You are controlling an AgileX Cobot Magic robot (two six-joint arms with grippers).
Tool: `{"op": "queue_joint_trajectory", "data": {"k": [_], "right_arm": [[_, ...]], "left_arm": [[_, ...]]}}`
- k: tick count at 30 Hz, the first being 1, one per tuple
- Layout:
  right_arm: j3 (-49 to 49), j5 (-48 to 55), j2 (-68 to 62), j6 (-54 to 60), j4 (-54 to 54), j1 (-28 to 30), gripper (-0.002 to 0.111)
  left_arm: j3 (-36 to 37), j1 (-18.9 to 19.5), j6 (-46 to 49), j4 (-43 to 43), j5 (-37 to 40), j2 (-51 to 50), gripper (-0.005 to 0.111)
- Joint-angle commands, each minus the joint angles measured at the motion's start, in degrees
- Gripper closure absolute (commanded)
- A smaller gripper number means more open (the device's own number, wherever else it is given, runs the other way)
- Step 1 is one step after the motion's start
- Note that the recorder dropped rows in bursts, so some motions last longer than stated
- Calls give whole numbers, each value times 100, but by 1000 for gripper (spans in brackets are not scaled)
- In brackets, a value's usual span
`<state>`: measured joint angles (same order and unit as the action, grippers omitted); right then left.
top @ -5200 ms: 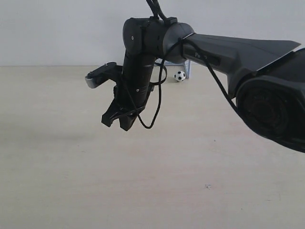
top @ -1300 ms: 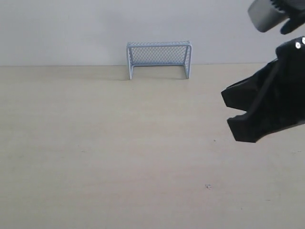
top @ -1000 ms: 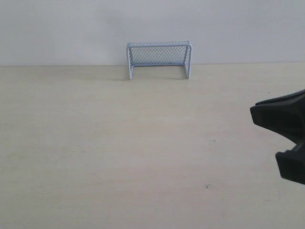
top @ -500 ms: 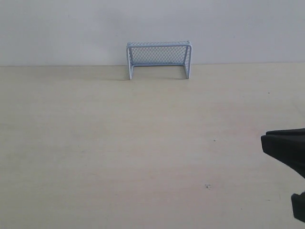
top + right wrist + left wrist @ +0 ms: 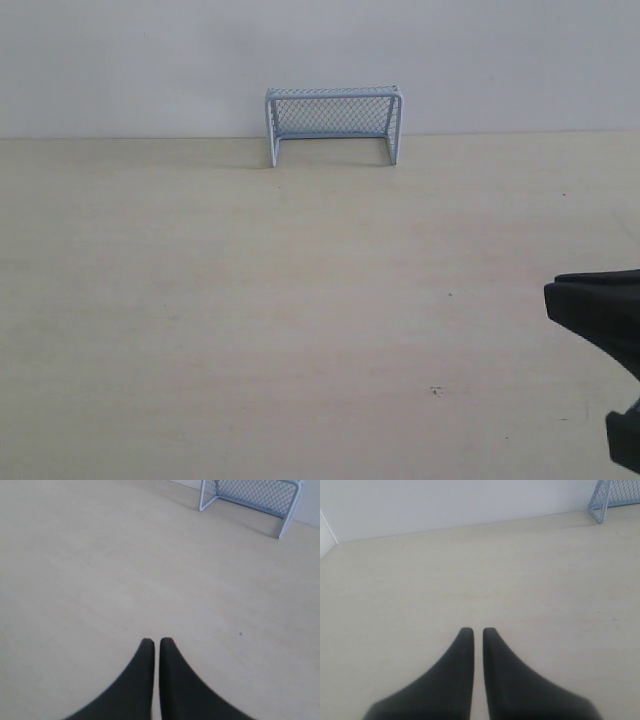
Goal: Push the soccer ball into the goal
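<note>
The goal (image 5: 332,120), pale blue with mesh netting, stands at the far edge of the table against the wall. It also shows in the left wrist view as goal (image 5: 615,497) and in the right wrist view as goal (image 5: 252,500). No soccer ball shows in any view, not even inside the goal mouth. My left gripper (image 5: 477,630) is shut, empty, above bare tabletop far from the goal. My right gripper (image 5: 157,641) is shut and empty too, well short of the goal. A black part of the right arm (image 5: 600,315) juts in at the exterior view's right edge.
The light wooden tabletop (image 5: 300,300) runs back to a white wall (image 5: 150,60). A small dark speck (image 5: 435,390) marks the table near the front right.
The right arm, earlier stretched across in front of the goal with the ball by the right post, has pulled back to the right edge and higher. The ball is no longer visible.
</note>
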<state>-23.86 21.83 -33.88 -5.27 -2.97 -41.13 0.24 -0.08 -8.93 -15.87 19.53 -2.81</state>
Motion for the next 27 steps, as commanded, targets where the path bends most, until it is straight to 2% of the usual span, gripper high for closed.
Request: {"op": "queue_joint_trajectory", "data": {"k": [1,4,27], "right_arm": [[492,-630,211,50,-4,-3,108],[729,-1039,354,8,0,-3,108],[783,-965,403,8,0,19,108]], "left_arm": [[-24,-45,-53,-2,-19,-31,100],[-24,-45,-53,-2,-19,-31,100],[-24,-45,-53,-2,-19,-31,100]]}}
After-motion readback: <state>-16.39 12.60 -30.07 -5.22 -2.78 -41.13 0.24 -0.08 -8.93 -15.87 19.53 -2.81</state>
